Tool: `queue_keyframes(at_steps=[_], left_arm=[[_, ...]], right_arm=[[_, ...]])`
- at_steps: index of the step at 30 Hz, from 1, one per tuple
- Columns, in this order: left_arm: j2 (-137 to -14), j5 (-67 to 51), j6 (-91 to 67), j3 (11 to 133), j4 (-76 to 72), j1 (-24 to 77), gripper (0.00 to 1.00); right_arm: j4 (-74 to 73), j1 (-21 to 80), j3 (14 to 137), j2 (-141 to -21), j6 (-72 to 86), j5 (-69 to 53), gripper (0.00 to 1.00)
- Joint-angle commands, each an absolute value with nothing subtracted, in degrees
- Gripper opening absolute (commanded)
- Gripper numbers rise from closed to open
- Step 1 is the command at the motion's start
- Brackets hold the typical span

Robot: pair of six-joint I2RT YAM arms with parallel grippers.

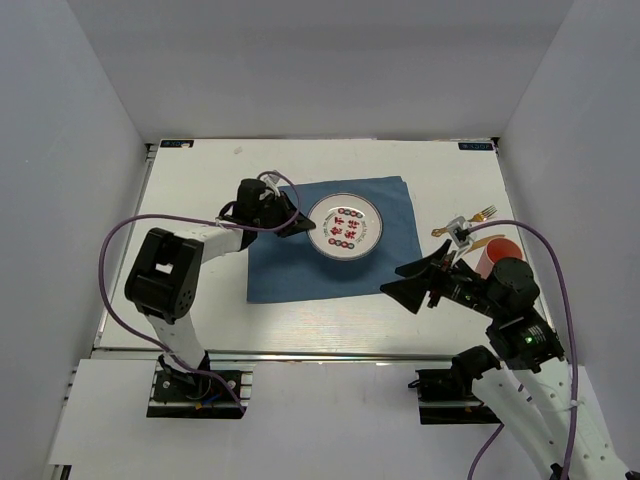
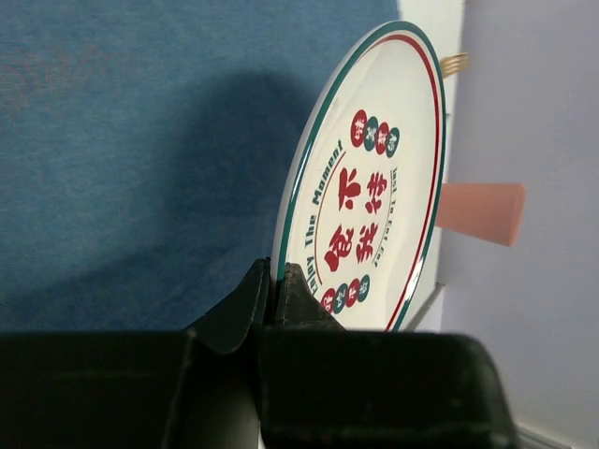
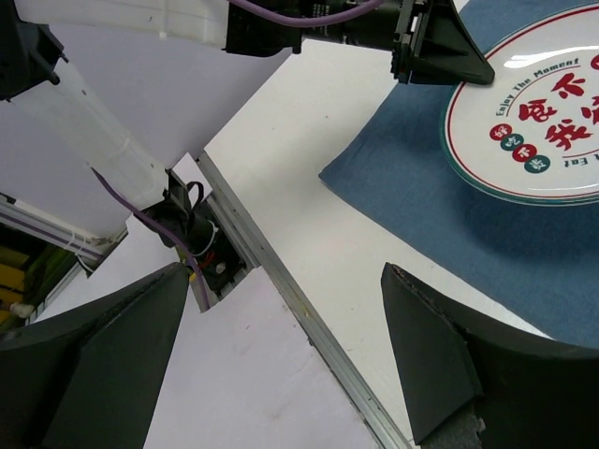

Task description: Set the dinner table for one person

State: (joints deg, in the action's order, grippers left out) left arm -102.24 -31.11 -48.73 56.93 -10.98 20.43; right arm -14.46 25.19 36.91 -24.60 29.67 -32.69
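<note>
The dinner table (image 1: 200, 200) is a large white top with a metal rail (image 3: 309, 318) along its near edge. A blue placemat (image 1: 290, 270) lies on it. A white plate (image 1: 344, 226) with red and green print is held in the air above the mat. My left gripper (image 1: 298, 224) is shut on the plate's left rim. In the left wrist view the fingers (image 2: 251, 295) pinch the rim of the plate (image 2: 374, 187). My right gripper (image 1: 392, 279) is open and empty, above the table near the mat's front right corner. It (image 3: 284, 271) looks over the rail.
A pink cup (image 1: 497, 252) stands at the right of the table, partly behind my right arm. A gold fork (image 1: 484, 212) and another gold utensil handle (image 1: 440, 232) lie near it. Grey walls close in the table on three sides.
</note>
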Motion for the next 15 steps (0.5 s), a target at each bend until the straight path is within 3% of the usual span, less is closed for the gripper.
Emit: queue_keyframes(at_steps=[1, 8, 10, 11, 15], left_arm=[[-103.6, -29.9, -46.8, 58.4, -12.8, 20.7, 0.0], [-106.6, -27.9, -46.1, 59.4, -14.0, 20.7, 0.0], [-107.8, -27.7, -46.0, 60.2, -13.8, 20.7, 0.05], [-108.1, -27.6, -45.9, 60.5, -13.9, 20.7, 0.09], [-107.8, -27.3, -46.3, 59.5, -14.3, 20.7, 0.5]], right_arm=[[-16.0, 25.0, 37.3, -23.2, 29.4, -31.9, 0.89], [-18.2, 25.2, 37.9, -22.4, 27.9, -31.6, 0.89], [-18.4, 25.2, 38.1, -22.4, 27.4, -31.6, 0.89], [-18.7, 25.2, 38.1, -22.5, 27.3, -31.6, 0.89], [-20.3, 25.2, 38.6, -22.5, 26.9, -29.5, 0.89]])
